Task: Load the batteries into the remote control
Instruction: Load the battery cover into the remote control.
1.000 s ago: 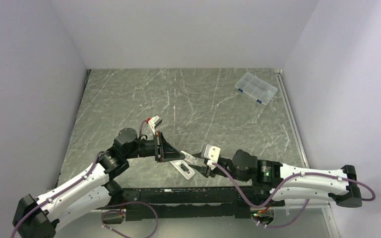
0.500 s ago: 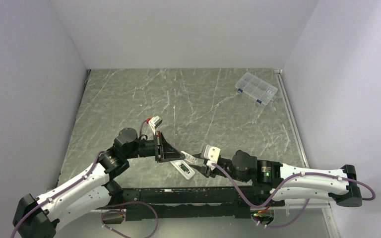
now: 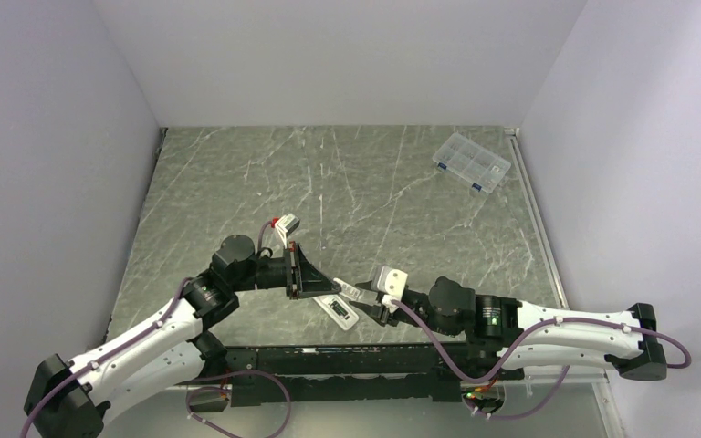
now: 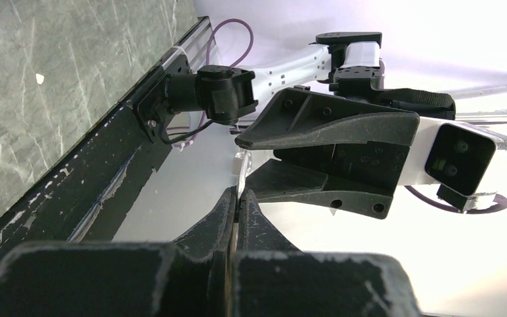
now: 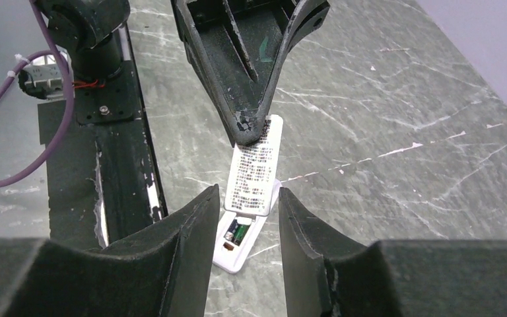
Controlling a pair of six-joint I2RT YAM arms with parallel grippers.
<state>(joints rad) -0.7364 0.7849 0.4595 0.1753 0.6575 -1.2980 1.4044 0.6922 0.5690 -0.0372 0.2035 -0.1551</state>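
The remote control (image 5: 237, 259) is laid flat on the table (image 5: 403, 99) with a green battery (image 5: 237, 232) seen in its open slot, and the white lid (image 5: 257, 172), pinched tight at its far end by the left gripper (image 5: 251, 135), should be held still while the right gripper (image 5: 247, 195), which is spread apart around it, closes on it.

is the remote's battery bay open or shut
Open: the left gripper holds the cover raised off the remote control, exposing a green battery inside.
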